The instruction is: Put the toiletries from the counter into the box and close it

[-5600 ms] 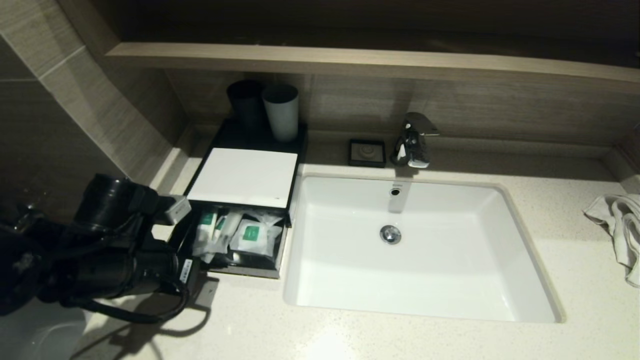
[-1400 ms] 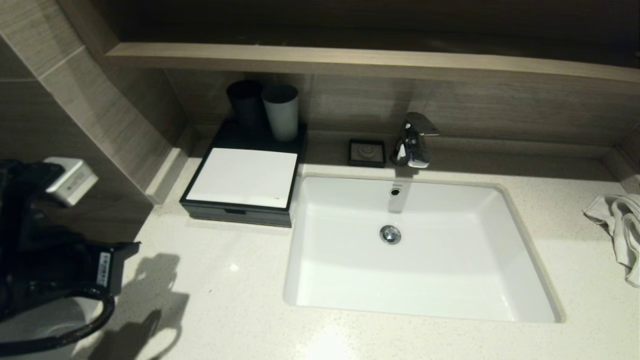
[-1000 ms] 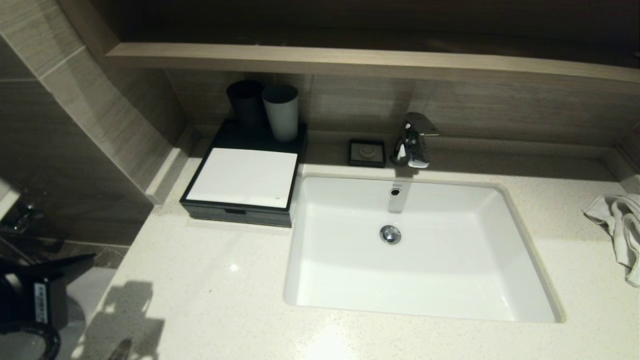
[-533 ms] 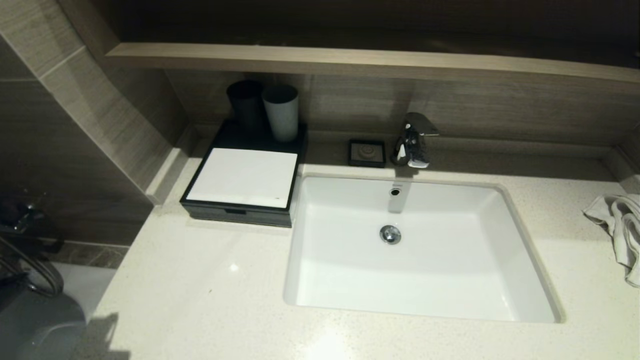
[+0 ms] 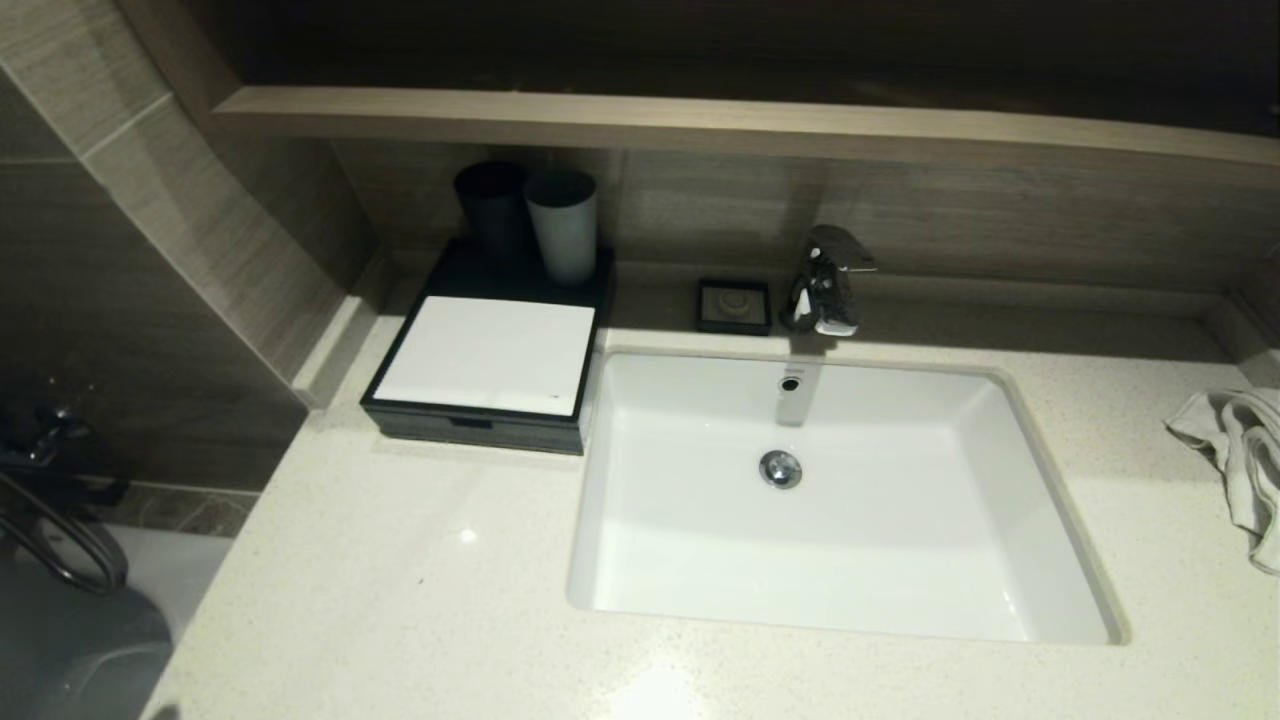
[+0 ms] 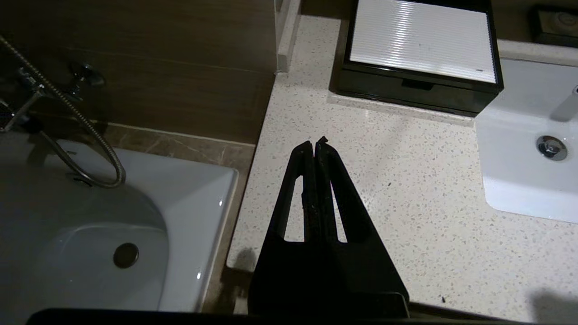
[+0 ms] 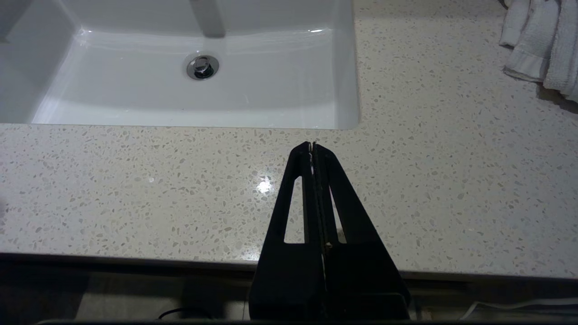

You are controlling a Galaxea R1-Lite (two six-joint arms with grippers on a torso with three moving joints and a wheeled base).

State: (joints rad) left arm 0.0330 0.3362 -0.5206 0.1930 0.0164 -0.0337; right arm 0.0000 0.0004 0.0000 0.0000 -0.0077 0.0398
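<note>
The flat black box [image 5: 485,365] with its white top panel stands on the speckled counter [image 5: 400,580] left of the sink, and its front drawer is pushed in flush. It also shows in the left wrist view [image 6: 422,58]. The toiletries are hidden; none lie on the counter. My left gripper [image 6: 314,143] is shut and empty, held above the counter's front left corner, well short of the box. My right gripper [image 7: 312,145] is shut and empty above the counter's front edge, in front of the sink. Neither gripper shows in the head view.
The white sink basin [image 5: 830,500] fills the middle of the counter, with a chrome tap [image 5: 825,280] behind it. A black and a grey tumbler [image 5: 562,225] stand on the back of the box's top. A small black dish [image 5: 735,305] sits by the tap, a white towel [image 5: 1245,460] at far right. A bathtub [image 6: 90,234] lies left of the counter.
The drawer, open with packets inside 5.6 s ago, is now shut. My left arm has drawn back to the lower left and left the head view.
</note>
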